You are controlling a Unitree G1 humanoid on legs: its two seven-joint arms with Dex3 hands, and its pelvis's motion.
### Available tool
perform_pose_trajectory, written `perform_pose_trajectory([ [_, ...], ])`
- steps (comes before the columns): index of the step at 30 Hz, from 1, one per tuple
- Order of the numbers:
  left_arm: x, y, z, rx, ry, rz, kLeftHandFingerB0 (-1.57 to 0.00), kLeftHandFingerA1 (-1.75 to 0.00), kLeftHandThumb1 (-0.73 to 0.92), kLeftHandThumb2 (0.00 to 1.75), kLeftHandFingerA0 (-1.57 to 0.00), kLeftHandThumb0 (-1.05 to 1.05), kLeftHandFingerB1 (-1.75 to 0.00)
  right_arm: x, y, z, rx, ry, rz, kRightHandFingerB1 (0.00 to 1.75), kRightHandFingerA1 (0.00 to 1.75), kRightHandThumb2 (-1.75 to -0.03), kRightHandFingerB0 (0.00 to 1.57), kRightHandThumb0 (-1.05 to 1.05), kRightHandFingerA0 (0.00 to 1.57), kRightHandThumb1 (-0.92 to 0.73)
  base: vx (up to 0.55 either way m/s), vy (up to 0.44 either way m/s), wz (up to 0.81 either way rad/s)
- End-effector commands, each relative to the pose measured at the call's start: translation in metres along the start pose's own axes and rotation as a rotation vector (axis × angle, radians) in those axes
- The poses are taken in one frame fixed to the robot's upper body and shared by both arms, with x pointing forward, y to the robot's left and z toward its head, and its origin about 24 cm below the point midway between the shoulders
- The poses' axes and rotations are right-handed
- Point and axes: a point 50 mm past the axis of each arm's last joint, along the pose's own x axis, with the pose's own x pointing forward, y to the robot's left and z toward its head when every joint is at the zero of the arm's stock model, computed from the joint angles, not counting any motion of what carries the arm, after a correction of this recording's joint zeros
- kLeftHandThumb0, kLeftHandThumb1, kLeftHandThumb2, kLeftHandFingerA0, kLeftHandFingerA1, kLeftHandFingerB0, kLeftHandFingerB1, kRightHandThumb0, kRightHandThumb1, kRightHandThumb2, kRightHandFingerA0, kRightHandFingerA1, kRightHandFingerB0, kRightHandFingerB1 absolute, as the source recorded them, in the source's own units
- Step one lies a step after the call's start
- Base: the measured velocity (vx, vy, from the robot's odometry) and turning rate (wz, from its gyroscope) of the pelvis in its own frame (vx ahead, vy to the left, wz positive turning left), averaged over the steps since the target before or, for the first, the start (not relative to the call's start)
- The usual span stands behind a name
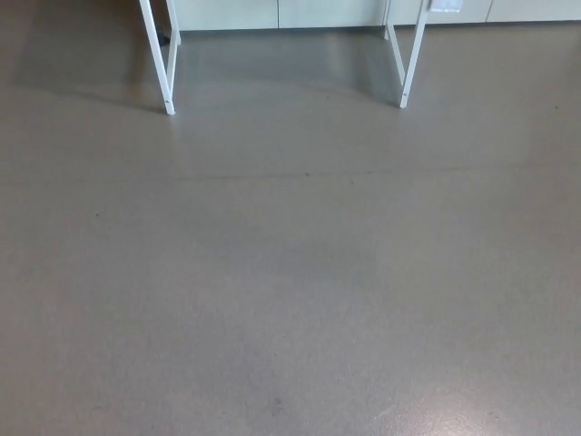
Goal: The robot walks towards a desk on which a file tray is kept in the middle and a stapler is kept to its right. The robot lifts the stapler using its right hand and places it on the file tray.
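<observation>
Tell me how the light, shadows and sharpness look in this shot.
Head view: soft, even light on the grey floor; a dim shadow lies between the white desk legs; a pale sheen shows at bottom right; overall slightly soft.

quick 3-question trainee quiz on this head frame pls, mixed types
1. True or false: the stapler is in view.
2. The white desk legs stand at the picture's: A) top, B) centre, C) bottom?
3. Fill in: most of the frame shows grey ____.
Key: 1 false; 2 A; 3 floor.
</observation>
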Motion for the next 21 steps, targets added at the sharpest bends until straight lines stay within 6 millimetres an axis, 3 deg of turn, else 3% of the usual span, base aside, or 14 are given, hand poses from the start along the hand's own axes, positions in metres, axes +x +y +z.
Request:
perform_pose_trajectory([
  [1,-0.0039,0.0060,-0.0015,-0.019,0.023,0.012,0.00,-0.50,0.59,1.09,-0.02,-0.35,-0.49,-0.0017,-0.0075,0.0022,-0.025,0.018,0.011,0.25,0.51,-0.86,0.02,-0.70,0.06,-0.50,0.00,0.000,0.00],
  [2,-0.0039,0.0057,-0.0013,-0.013,0.023,0.010,-0.01,-0.50,0.59,1.09,-0.03,-0.35,-0.50,-0.0016,-0.0082,0.0024,-0.063,0.026,0.018,0.22,0.42,-0.63,0.01,-0.68,0.09,-0.69,0.00,0.000,0.00],
  [3,-0.0032,0.0054,-0.0025,-0.011,0.028,0.013,-0.11,-0.47,0.69,0.79,-0.16,-0.62,-0.42,-0.0010,-0.0085,0.0013,-0.071,0.025,0.022,0.23,0.51,-0.86,0.02,-0.69,0.07,-0.53,0.00,0.000,0.00],
  [4,-0.0036,0.0056,-0.0021,-0.008,0.026,0.014,-0.12,-0.46,0.70,0.78,-0.14,-0.62,-0.41,-0.0012,-0.0081,0.0010,-0.064,0.026,0.014,0.27,0.46,-0.60,0.00,-0.66,0.15,-0.68,0.00,0.000,0.00],
  [5,-0.0037,0.0056,-0.0020,-0.008,0.026,0.014,-0.12,-0.46,0.70,0.78,-0.14,-0.62,-0.41,-0.0011,-0.0081,0.0010,-0.063,0.027,0.013,0.27,0.46,-0.60,0.00,-0.66,0.15,-0.68,0.00,0.000,0.00],
  [6,-0.0035,0.0055,-0.0022,-0.009,0.023,0.012,0.00,-0.50,0.60,1.09,-0.02,-0.35,-0.49,-0.0011,-0.0080,0.0007,-0.042,0.018,0.008,0.24,0.53,-0.85,0.02,-0.67,0.12,-0.50,0.00,0.000,0.00],
  [7,-0.0039,0.0058,-0.0024,-0.018,0.016,0.007,0.00,-0.51,0.61,1.10,-0.02,-0.35,-0.49,-0.0008,-0.0075,-0.0006,-0.029,0.015,0.005,0.26,0.46,-0.59,0.00,-0.64,0.17,-0.67,0.00,0.000,0.00],
  [14,-0.0050,0.0061,-0.0017,-0.031,0.009,0.005,0.00,-0.51,0.59,1.09,-0.03,-0.35,-0.49,-0.0021,-0.0059,-0.0016,0.056,-0.035,-0.014,0.32,0.59,-0.87,0.01,-0.66,0.23,-0.48,0.00,0.000,0.00],
  [15,-0.0058,0.0059,-0.0011,-0.026,0.004,0.002,0.00,-0.51,0.59,1.09,-0.03,-0.35,-0.49,-0.0017,-0.0063,-0.0010,0.029,-0.019,-0.016,0.33,0.53,-0.59,0.02,-0.64,0.23,-0.64,0.00,0.000,0.00],
  [16,-0.0058,0.0057,-0.0013,-0.031,0.004,0.000,0.00,-0.51,0.59,1.09,-0.03,-0.35,-0.49,-0.0013,-0.0065,-0.0003,0.024,-0.010,-0.019,0.33,0.53,-0.59,0.02,-0.64,0.23,-0.64,0.00,0.000,0.00],
  [17,-0.0058,0.0057,-0.0016,-0.045,0.001,-0.005,0.00,-0.52,0.59,1.09,-0.03,-0.35,-0.49,-0.0012,-0.0069,0.0007,0.020,-0.014,-0.014,0.30,0.58,-0.88,0.00,-0.66,0.18,-0.48,0.00,0.000,0.00],
  [19,-0.0056,0.0059,-0.0020,-0.068,-0.004,-0.013,0.00,-0.52,0.59,1.09,-0.03,-0.35,-0.49,-0.0011,-0.0075,0.0022,0.015,-0.020,-0.006,0.30,0.58,-0.88,0.00,-0.66,0.18,-0.48,0.09,-0.005,0.03],
  [20,-0.0051,0.0060,-0.0019,-0.061,0.003,-0.008,0.00,-0.51,0.58,1.08,-0.02,-0.35,-0.49,-0.0014,-0.0076,0.0024,0.003,-0.018,-0.002,0.28,0.53,-0.60,0.00,-0.67,0.22,-0.64,0.08,-0.004,0.18],
  [21,-0.0044,0.0061,-0.0016,-0.050,0.013,0.000,0.00,-0.51,0.58,1.08,-0.02,-0.35,-0.49,-0.0017,-0.0076,0.0027,-0.015,-0.015,0.004,0.28,0.53,-0.60,0.00,-0.67,0.22,-0.64,-0.11,-0.014,-0.12],
])
